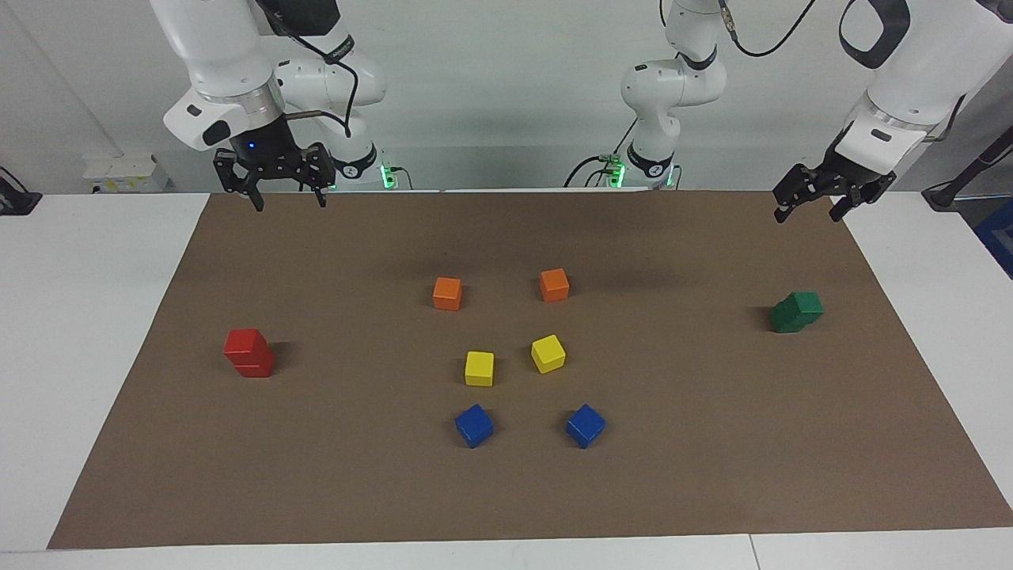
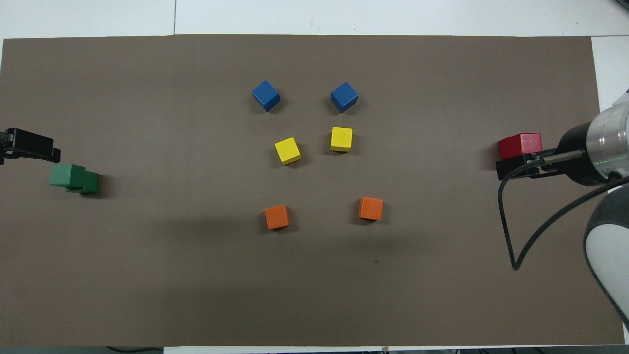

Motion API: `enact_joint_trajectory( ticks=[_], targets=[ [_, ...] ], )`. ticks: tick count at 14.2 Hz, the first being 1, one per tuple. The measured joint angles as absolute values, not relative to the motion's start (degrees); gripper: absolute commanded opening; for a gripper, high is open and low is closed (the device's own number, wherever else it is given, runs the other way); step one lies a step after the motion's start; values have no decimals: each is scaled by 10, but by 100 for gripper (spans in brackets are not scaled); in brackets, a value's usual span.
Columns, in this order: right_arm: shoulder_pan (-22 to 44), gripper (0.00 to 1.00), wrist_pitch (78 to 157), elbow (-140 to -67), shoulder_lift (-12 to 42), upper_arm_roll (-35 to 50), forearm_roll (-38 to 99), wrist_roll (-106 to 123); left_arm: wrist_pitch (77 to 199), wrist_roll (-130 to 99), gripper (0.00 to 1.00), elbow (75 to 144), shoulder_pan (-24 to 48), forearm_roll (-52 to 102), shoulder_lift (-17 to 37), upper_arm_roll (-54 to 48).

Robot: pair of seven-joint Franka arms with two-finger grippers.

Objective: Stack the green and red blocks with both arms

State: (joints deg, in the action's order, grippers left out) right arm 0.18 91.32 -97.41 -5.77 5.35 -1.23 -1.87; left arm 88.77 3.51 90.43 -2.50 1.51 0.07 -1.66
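Note:
Two red blocks stand stacked, the top one slightly askew, toward the right arm's end of the brown mat; the stack also shows in the overhead view. Two green blocks stand stacked, also askew, toward the left arm's end; they also show in the overhead view. My right gripper hangs open and empty, raised over the mat by the red stack. My left gripper hangs open and empty, raised over the mat by the green stack.
In the middle of the mat lie two orange cubes nearest the robots, then two yellow cubes, then two blue cubes farthest. A black cable hangs from the right arm.

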Motion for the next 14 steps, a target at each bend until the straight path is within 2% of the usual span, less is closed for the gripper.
enact_joint_trajectory(
  ticks=[14],
  targets=[
    [-25,100,918,-1007,-57,52,-14,-21,888,35,100,904,-25,15,1,-17]
  ],
)
